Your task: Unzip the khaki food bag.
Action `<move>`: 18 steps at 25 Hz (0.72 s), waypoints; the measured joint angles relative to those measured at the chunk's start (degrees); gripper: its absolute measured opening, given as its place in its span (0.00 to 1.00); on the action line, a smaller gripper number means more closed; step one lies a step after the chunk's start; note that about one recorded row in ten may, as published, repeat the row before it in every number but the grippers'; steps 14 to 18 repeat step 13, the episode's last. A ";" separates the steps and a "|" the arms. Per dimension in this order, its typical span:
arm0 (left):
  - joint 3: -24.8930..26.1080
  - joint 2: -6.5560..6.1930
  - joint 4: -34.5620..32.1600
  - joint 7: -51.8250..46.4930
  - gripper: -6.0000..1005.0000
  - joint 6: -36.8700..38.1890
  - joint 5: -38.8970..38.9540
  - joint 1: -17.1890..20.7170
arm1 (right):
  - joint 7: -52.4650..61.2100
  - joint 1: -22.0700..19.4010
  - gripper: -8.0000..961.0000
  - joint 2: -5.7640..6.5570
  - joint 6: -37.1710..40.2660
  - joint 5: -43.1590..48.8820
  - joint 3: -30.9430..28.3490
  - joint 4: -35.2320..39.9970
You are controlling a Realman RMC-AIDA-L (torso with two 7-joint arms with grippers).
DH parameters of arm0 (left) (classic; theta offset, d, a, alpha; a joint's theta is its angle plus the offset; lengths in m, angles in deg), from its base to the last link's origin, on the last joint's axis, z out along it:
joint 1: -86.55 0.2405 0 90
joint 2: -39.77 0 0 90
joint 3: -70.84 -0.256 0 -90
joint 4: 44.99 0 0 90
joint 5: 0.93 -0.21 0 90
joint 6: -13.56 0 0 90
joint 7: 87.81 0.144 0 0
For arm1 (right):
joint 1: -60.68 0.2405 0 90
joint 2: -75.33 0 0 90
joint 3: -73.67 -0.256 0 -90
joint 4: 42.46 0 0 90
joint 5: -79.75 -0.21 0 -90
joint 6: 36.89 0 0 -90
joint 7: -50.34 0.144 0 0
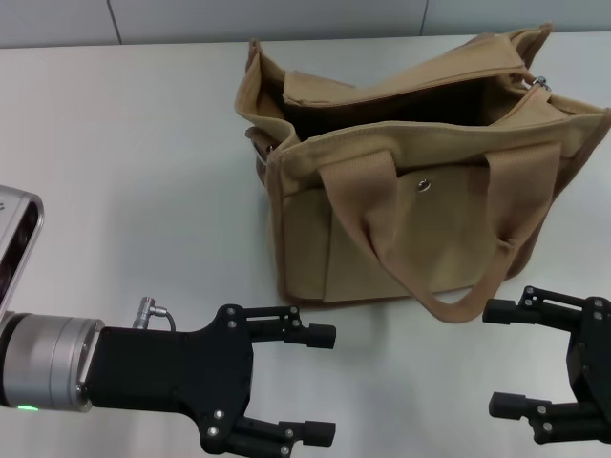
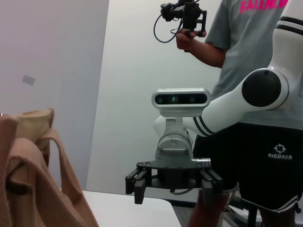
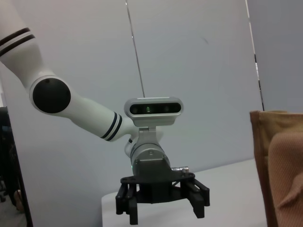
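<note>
Khaki food bag behind 2 end effectors

Pale surface, matte, off-white, fills the head view. Grey wall strip runs along its far edge, two thin vertical seams showing.

Left wrist view: person standing past the surface edge, grey T-shirt with pink lettering, black shorts with a white logo. One raised hand holds a black camera rig, cable looping beneath it. Plain white wall behind.
</note>
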 joint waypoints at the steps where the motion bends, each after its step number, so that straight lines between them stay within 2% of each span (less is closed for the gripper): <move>1: 0.00 0.00 -0.01 0.00 0.81 0.00 0.00 0.06 | 0.00 0.00 0.88 0.00 -0.16 0.00 0.03 0.00; 18: 0.51 -0.04 -0.03 0.03 0.81 0.34 0.14 0.38 | -0.06 0.04 0.88 -0.15 -1.72 -0.14 -0.15 0.00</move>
